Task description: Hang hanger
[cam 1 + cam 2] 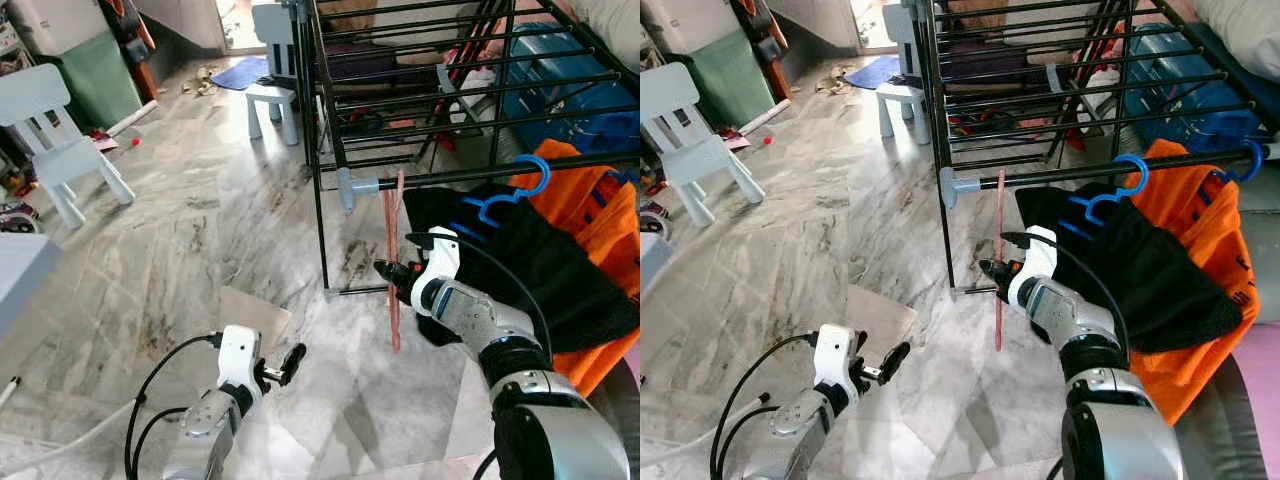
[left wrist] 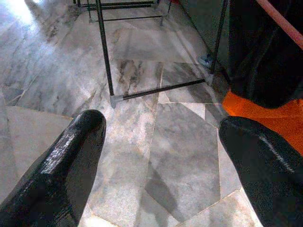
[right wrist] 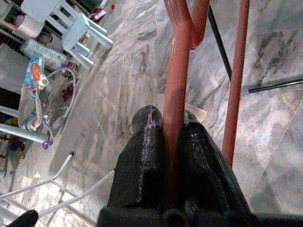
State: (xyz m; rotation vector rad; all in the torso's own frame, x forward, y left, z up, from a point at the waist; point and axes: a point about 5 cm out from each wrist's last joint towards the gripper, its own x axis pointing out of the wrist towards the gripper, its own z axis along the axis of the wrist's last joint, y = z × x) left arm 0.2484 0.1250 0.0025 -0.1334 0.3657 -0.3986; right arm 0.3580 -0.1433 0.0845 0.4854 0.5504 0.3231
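In front of pink hanger [image 1: 394, 262], right end effector [image 1: 392, 274] in plain view

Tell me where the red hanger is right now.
The red hanger hangs edge-on from the drying rack's rail, near its grey end cap, left of the black garment. The right gripper is shut on it.

It was a lived-in home: marble-tiled floor [image 1: 200, 230], a black drying rack [image 1: 420, 90] with clothes at two o'clock, pale children's chairs [image 1: 60, 140] at ten o'clock.
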